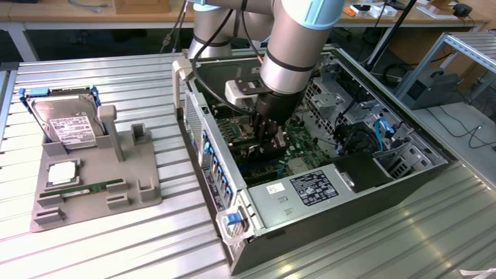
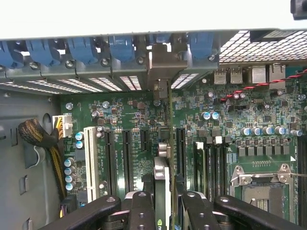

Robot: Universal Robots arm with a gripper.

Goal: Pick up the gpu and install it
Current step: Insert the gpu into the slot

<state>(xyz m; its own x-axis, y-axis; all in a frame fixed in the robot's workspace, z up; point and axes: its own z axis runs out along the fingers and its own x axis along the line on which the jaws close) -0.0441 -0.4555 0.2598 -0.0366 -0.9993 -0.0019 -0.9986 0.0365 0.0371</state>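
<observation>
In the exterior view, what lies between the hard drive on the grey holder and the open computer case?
In the exterior view, between the hard drive and the computer case stand the grey holder's upright posts, then bare ribbed metal table.

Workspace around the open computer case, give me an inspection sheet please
Surface: ribbed metal table.
Job's things: gpu held edge-on over the motherboard, its bracket at the rear slot openings.
Clutter: grey parts holder with hard drive and memory stick.
Grippers: gripper shut on the gpu inside the computer case.
Cables: yellow-black bundle; red-black twisted wire.
Surroundings: workbench behind.
</observation>
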